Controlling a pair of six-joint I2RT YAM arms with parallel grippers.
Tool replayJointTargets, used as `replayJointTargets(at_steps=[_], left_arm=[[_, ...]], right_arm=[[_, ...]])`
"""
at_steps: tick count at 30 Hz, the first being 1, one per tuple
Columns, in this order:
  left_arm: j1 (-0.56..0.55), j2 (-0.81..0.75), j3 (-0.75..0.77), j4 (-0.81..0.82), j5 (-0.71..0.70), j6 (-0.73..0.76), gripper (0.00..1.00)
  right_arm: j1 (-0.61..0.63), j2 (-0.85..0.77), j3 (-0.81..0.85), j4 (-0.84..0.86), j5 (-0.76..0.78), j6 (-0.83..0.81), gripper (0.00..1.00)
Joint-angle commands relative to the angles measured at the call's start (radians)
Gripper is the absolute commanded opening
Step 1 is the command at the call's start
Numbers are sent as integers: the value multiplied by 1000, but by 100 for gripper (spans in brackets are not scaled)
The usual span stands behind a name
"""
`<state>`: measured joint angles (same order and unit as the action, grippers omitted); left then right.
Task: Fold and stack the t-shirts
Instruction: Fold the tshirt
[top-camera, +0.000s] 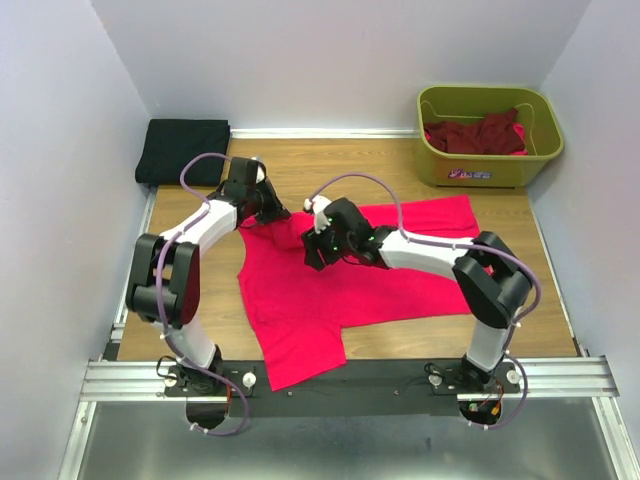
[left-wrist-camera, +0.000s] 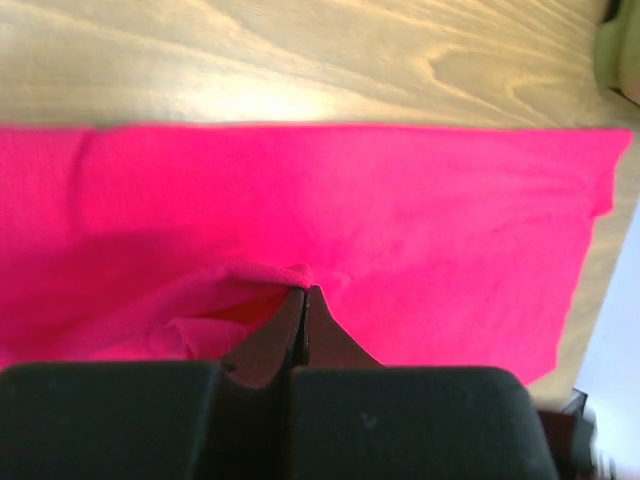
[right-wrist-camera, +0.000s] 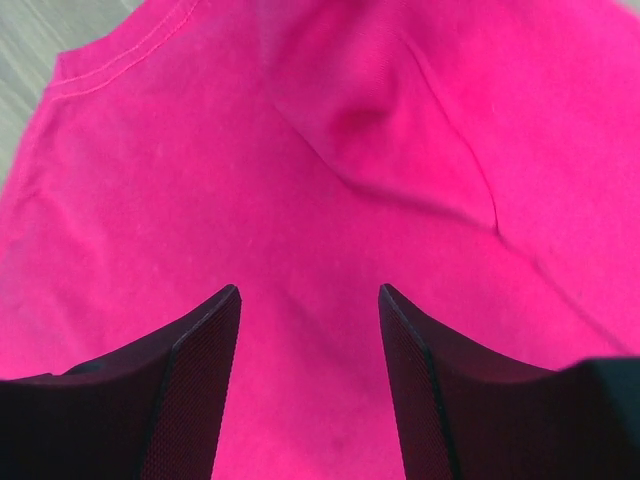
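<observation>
Top external view, mid-fold: bright pink t-shirt (top-camera: 300, 320) spread flat across middle of wooden table (top-camera: 350, 165), long stretch running left to right, one flap reaching toward near edge. Left gripper (top-camera: 268, 215) clamped on a raised pinch of cloth at shirt's far-left edge. Right gripper (top-camera: 312, 252) just beside it, slightly right and nearer, jaws apart over pink cloth, holding nothing. Bulk of shirt lying right and near of both claws, so probably a carry across that way next. Smooth wood, little to snag. Folded black t-shirt (top-camera: 183, 150) at far-left corner; olive tub (top-camera: 480, 172) with maroon t-shirts (top-camera: 480, 135) far right, well apart. Pale walls close on three sides.
</observation>
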<state>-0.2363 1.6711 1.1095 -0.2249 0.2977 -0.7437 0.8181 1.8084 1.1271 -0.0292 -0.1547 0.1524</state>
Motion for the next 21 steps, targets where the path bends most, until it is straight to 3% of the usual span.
replayJointTargets(at_steps=[1, 10, 21], left_arm=[[18, 85, 62, 10, -3, 52, 0], [43, 208, 170, -14, 18, 96, 0], [87, 225, 196, -28, 27, 112, 0]], right_arm=[[48, 54, 60, 81, 133, -109, 64], [98, 192, 175, 104, 109, -143, 42], [98, 357, 338, 106, 149, -120, 49]])
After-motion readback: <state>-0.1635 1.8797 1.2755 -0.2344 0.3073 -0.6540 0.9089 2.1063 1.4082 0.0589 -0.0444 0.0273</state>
